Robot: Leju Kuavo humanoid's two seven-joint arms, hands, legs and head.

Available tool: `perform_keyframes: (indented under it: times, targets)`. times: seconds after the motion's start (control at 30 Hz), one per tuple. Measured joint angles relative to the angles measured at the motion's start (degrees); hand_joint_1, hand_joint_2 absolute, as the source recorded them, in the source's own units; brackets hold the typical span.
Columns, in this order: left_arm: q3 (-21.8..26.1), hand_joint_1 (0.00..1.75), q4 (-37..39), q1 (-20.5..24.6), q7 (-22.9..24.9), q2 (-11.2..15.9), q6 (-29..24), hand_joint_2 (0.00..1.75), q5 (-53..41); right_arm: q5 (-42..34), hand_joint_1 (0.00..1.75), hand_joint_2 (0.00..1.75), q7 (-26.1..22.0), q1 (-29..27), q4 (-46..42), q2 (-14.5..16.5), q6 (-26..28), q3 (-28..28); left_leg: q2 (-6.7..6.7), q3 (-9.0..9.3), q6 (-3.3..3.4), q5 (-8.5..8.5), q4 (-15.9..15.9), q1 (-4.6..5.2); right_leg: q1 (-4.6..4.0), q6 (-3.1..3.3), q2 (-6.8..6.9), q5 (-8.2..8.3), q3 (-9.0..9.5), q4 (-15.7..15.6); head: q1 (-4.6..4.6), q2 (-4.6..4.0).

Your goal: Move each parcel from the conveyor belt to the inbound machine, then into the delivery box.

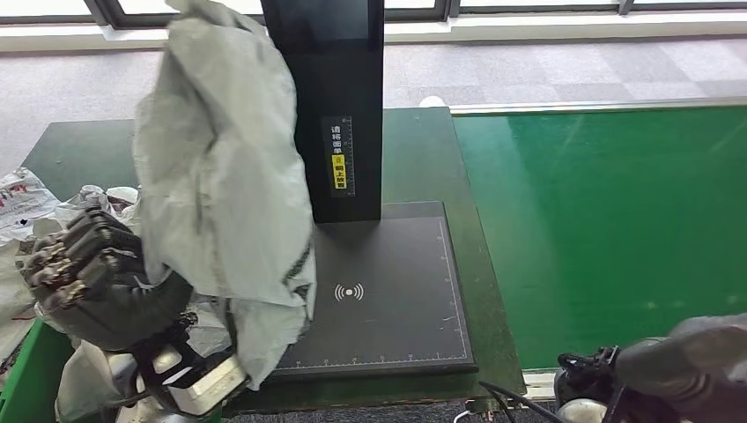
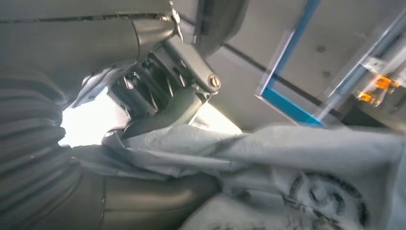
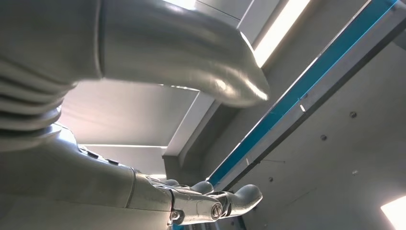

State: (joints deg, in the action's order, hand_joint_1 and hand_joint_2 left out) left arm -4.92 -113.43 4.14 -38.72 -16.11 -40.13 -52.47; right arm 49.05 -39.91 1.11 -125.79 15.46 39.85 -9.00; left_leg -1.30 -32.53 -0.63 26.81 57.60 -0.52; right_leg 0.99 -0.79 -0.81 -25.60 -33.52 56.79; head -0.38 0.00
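The conveyor belt [image 1: 608,229], the broad green surface from 1 to 4 o'clock, carries no parcel in the head view. The inbound machine [image 1: 388,300], a black scanning plate with a dark upright column at 12 o'clock, lies at centre. Above its 9 o'clock edge hangs the parcel [image 1: 225,176], a crumpled grey bag, gripped at its lower end by the left hand [image 1: 84,269]. So I judge the belt pickup done; whether the scan is finished I cannot tell, and the drop into the delivery box remains. More bagged parcels [image 1: 22,198] lie at 9 o'clock. The column stands just beside the raised bag and could snag it. The right hand [image 3: 210,203] holds nothing, with its fingers lying loosely apart.
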Motion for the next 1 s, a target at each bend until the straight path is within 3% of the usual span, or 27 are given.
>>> perform_keyframes:
  times: [0.13,0.4,0.7,1.0]
  targets:
    - [5.37,1.75,-1.85,-1.06,1.09,-0.15,0.0,1.75,-1.1,-0.16,0.0,1.75,0.0,-0.03,0.26,0.02,0.0,0.36,0.03,0.01,0.0,0.0,0.0,0.0,0.0,0.0,-0.01,-0.01,-0.02,0.0,0.0,0.0]
    - [14.38,1.75,-2.12,-1.65,7.66,-0.43,0.0,1.75,-7.9,0.55,0.0,1.75,-0.02,-0.19,0.32,0.08,0.0,1.08,0.07,0.04,0.0,0.0,0.0,0.0,0.0,0.01,-0.03,0.0,-0.03,-0.01,0.0,0.0]
    - [19.76,1.75,-0.61,-1.63,11.75,-0.5,0.01,1.75,-12.69,1.06,0.0,1.75,0.63,-0.21,0.33,0.09,0.0,1.09,0.08,0.05,-0.01,0.0,0.0,0.0,0.0,0.01,-0.06,0.0,-0.05,-0.01,0.0,0.0]
    - [20.91,1.75,2.59,-1.66,25.97,-0.52,0.02,1.75,-22.21,0.74,0.0,1.75,0.06,-0.25,0.33,0.1,0.0,1.09,0.08,0.05,-0.01,0.01,0.0,0.01,0.01,0.01,-0.06,0.0,-0.05,-0.01,0.0,0.0]
